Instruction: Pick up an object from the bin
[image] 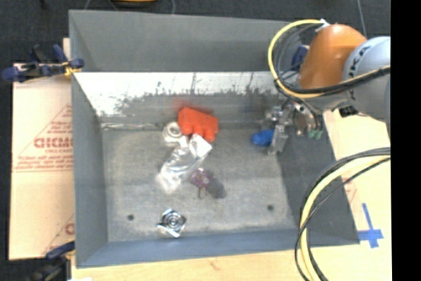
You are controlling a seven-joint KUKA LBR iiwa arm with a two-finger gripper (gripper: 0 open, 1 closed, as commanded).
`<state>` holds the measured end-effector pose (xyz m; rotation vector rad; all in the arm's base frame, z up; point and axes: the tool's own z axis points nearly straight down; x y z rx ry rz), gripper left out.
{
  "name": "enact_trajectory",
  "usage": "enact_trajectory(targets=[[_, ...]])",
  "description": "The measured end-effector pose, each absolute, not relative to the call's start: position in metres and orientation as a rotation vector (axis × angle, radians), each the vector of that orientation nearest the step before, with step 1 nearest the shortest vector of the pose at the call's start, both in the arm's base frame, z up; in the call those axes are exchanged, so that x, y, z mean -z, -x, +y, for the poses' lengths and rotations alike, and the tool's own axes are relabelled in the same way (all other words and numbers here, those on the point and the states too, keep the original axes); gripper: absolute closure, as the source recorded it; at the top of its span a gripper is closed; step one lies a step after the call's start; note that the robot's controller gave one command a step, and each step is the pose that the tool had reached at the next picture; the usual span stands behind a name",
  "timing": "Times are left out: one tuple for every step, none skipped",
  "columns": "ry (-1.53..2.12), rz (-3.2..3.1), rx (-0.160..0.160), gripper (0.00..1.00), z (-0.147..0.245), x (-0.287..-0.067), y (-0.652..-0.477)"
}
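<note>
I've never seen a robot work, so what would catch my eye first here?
The arm's orange cover at the right stands out most, with the gripper below it, beside a small blue thing at the right side of the bin. Next comes a bright orange lump near the middle, bordering a small heap of white and clear pieces.

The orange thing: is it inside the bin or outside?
Inside. The orange thing lies on the floor of the bin, near the back.

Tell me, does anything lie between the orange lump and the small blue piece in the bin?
No. In the camera view, only bare grey bin floor separates the orange lump from the blue piece.
</note>
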<state>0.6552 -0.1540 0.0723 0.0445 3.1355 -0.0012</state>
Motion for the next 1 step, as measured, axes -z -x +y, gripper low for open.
enact_trajectory(targets=[[0.009,3.128,0.007,1.0,-0.1463,-0.2064,-0.6378]])
